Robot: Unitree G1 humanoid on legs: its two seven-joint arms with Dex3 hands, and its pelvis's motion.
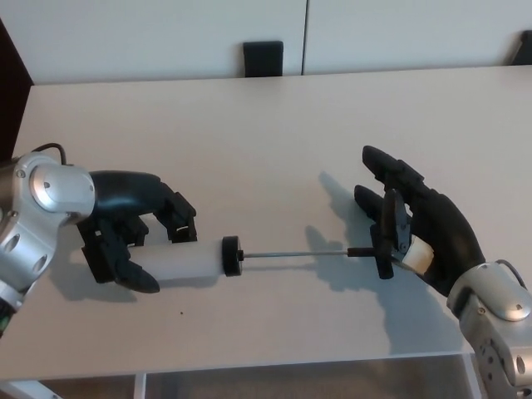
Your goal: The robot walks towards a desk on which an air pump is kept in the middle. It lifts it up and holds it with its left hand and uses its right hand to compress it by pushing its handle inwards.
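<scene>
Pale desk surface, seen from above. Nearest, left hand clamped around white barrel of air pump, lying horizontally. Black end cap, thin metal rod extended rightward to black T-handle. Right hand at handle, fingers spread, thumb beside crossbar. Farther back, dark block at desk's rear edge.

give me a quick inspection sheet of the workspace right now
surface: pale desk, bare apart from the pump
job's things: air pump with white barrel, rod drawn out, black handle at the rod's right end
clutter: nothing seen
hands: left hand closed around the barrel; right hand open, palm against the handle
cables: thin black cable at the left wrist
surroundings: black block at the desk's rear edge, white wall panels
</scene>
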